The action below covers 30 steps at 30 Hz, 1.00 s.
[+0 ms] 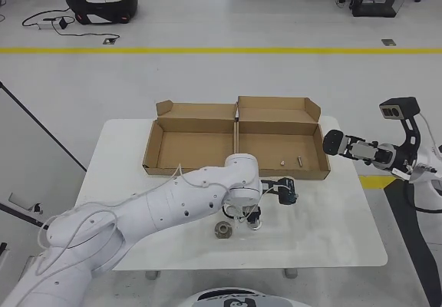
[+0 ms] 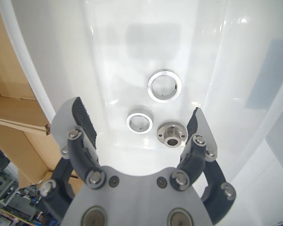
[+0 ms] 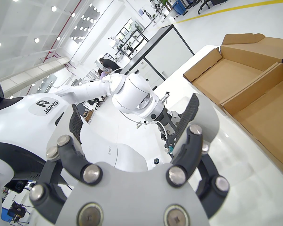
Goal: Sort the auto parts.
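Auto parts (flanged hub [image 2: 171,134], small collar [image 2: 139,121], big collar [image 2: 164,86]) are seen close together on bench [image 2: 155,36] under open, empty left hand [image 2: 137,109], so hub & small collar may be pinched together or flicked away if closed off-centre; right hand [image 1: 330,143] held open by cardboard box [image 1: 206,123].

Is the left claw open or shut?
Open: the left claw has its fingers spread wide apart, gripping nothing.
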Motion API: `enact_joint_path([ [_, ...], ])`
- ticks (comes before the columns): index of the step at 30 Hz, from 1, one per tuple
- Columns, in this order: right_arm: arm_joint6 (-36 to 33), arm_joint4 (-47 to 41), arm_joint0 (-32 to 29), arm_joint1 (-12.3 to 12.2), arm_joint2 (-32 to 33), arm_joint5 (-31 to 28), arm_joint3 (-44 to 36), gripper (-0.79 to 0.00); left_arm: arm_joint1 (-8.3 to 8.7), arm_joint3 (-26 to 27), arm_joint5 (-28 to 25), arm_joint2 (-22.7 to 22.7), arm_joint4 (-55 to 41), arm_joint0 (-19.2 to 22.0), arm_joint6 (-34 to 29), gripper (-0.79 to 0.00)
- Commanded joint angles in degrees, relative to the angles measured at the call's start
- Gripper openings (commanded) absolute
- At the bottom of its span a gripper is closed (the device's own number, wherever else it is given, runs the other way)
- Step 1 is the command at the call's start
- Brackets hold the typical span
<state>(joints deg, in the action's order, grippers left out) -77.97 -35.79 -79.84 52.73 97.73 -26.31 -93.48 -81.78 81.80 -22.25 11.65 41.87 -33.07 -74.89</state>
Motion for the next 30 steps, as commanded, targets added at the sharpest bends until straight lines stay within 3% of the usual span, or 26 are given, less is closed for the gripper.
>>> enact_joint_path([
  [1,0.0,0.0,0.0,0.0,0.0,0.0,0.0,0.0,-0.55,-0.67,0.02,-0.19,0.32,-0.03,0.16,0.0],
  [15,0.0,0.0,0.0,0.0,0.0,0.0,0.0,0.0,-3.53,-6.84,-4.4,-0.24,0.07,-0.65,4.23,0.0],
  [30,0.0,0.0,0.0,0.0,0.0,0.0,0.0,0.0,-3.4,-10.03,-8.42,1.44,1.12,-1.82,7.42,0.0],
])
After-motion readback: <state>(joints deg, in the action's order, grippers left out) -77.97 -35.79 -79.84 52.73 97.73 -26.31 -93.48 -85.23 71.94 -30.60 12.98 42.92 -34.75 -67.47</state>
